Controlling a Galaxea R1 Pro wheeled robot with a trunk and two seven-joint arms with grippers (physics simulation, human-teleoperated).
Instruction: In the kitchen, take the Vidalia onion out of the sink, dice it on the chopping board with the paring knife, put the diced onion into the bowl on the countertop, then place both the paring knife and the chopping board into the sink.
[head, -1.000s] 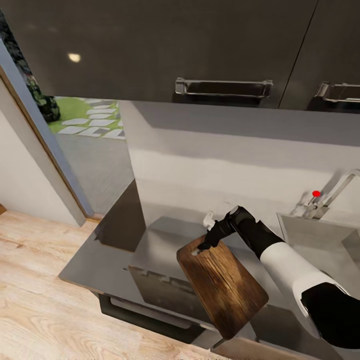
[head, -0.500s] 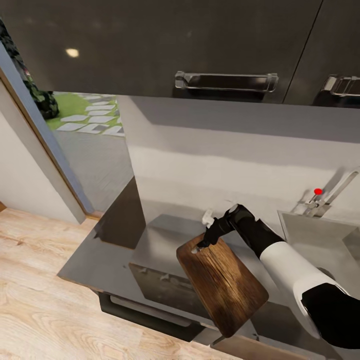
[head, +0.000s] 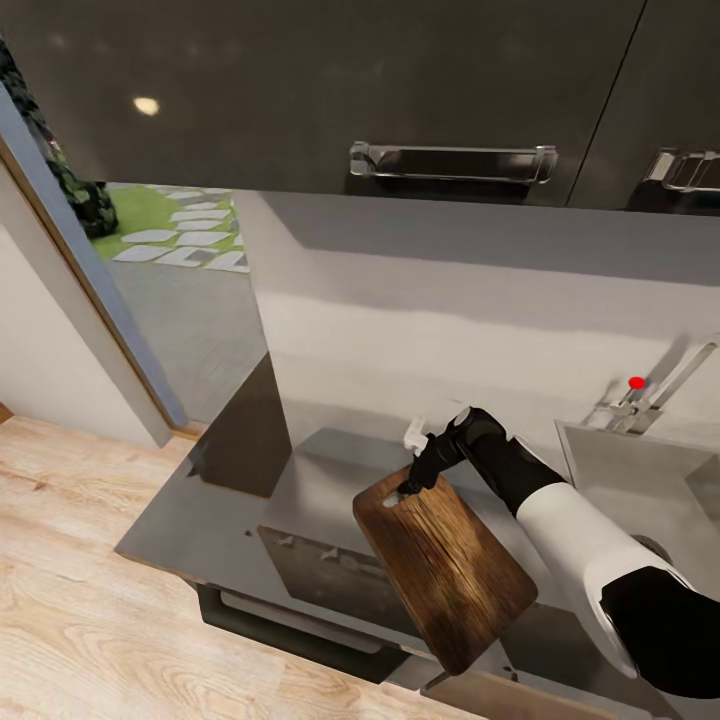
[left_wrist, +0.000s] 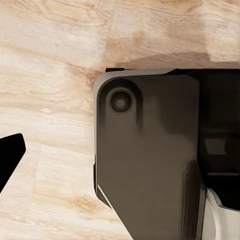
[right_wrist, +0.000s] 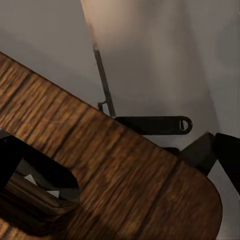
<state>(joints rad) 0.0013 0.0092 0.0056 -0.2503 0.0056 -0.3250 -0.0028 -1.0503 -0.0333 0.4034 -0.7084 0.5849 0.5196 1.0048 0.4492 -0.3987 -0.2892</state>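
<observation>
My right gripper (head: 410, 488) is open at the chopping board (head: 445, 565), a brown wooden board, at its slot-hole end. The board rests on the grey countertop (head: 190, 525), with its far end past the front edge. In the right wrist view the board (right_wrist: 125, 170) is very close, and my right gripper (right_wrist: 30, 187) is at the oval slot. Beyond the board a slim dark thing with a ring end, possibly the paring knife (right_wrist: 152, 125), lies on the grey surface. The sink (head: 625, 480) is at the right. The onion and the bowl are out of view.
A chrome tap with a red knob (head: 635, 383) stands behind the sink. Dark wall cabinets with metal handles (head: 450, 165) hang overhead. An open doorway (head: 170, 260) and wood floor (head: 80, 600) lie to the left. The left wrist view looks down at the robot's dark base (left_wrist: 150, 160) over floor.
The head view shifted slightly a second ago. The right gripper barely moved, and the board stayed where it was.
</observation>
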